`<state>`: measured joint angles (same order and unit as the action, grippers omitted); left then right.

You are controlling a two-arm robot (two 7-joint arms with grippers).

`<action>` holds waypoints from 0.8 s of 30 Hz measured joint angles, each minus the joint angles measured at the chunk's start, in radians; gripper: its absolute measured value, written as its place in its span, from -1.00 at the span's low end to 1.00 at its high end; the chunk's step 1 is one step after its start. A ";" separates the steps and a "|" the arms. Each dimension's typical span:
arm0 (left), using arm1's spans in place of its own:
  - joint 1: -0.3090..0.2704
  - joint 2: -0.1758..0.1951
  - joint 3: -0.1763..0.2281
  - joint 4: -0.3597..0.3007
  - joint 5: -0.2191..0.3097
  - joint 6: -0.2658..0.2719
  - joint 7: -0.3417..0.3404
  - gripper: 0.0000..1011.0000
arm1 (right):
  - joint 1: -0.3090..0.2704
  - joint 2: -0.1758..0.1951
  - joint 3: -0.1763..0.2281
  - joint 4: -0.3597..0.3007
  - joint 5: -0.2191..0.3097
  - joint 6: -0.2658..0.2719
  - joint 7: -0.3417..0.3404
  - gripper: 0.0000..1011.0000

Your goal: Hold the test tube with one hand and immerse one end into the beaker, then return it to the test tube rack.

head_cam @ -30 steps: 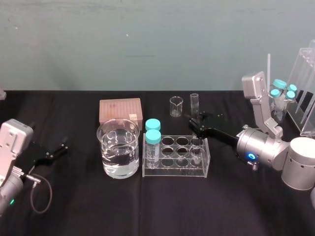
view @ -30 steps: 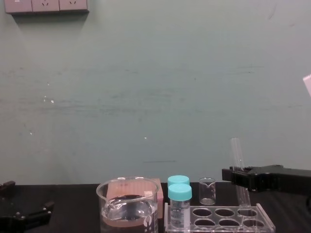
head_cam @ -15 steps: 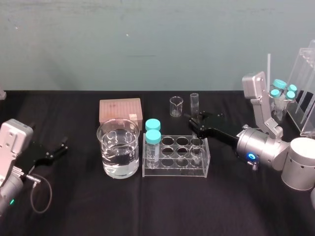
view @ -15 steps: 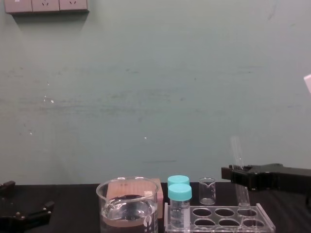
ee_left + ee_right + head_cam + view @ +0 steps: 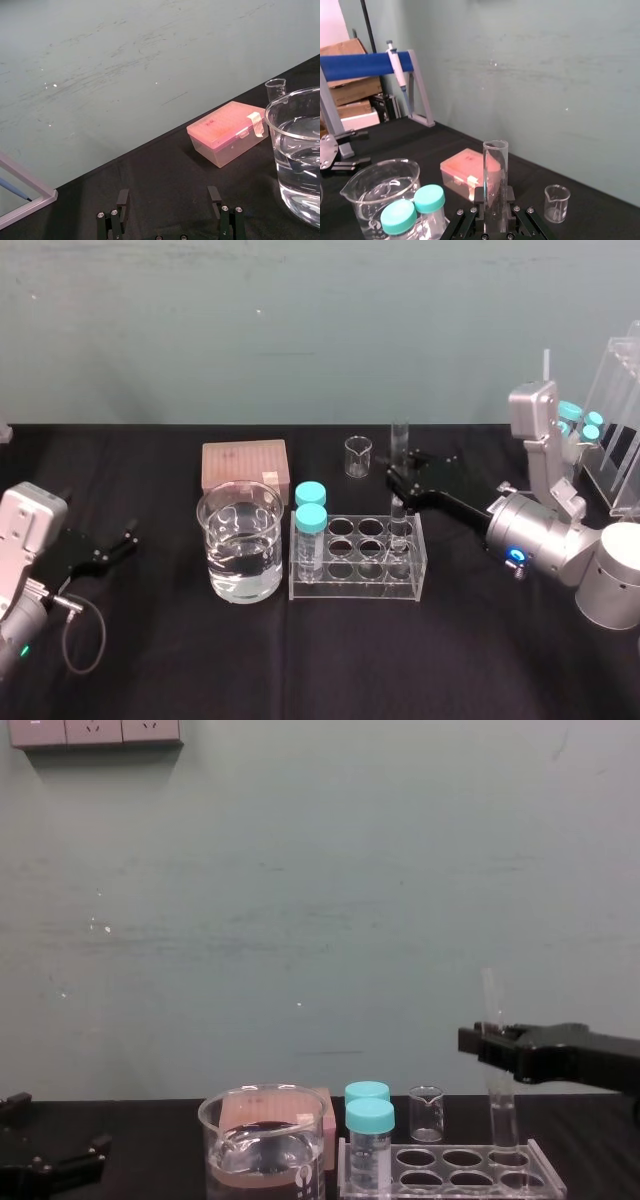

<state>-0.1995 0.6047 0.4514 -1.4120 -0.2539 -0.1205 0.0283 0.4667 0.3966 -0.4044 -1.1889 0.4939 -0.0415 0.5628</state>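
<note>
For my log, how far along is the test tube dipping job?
Done: the right gripper is shut on the test tube. In hand: lifting it out of the rack, its lower end in a hole. To do: dip it in the beaker, put it back. The left gripper is parked, open.

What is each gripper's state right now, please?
Left gripper: jaws open, empty.
Right gripper: jaws closed on the test tube, over the test tube rack.

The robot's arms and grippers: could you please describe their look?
Both are flat, black and two-fingered. The right gripper joins a silver cylindrical wrist with a glowing blue ring; the left gripper joins a boxy silver housing with a looping grey cable and green light.
</note>
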 joint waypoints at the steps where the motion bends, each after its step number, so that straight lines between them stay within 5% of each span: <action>1: 0.000 0.000 0.000 0.000 0.000 0.000 0.000 0.98 | -0.002 0.001 0.003 -0.004 0.000 -0.003 -0.001 -0.55; 24: 0.000 0.000 0.000 0.000 0.000 0.000 0.000 0.98 | -0.037 0.036 0.088 -0.182 0.054 -0.063 -0.005 -0.55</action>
<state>-0.1996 0.6047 0.4514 -1.4120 -0.2539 -0.1205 0.0283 0.4293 0.4324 -0.3166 -1.3713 0.5477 -0.1044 0.5582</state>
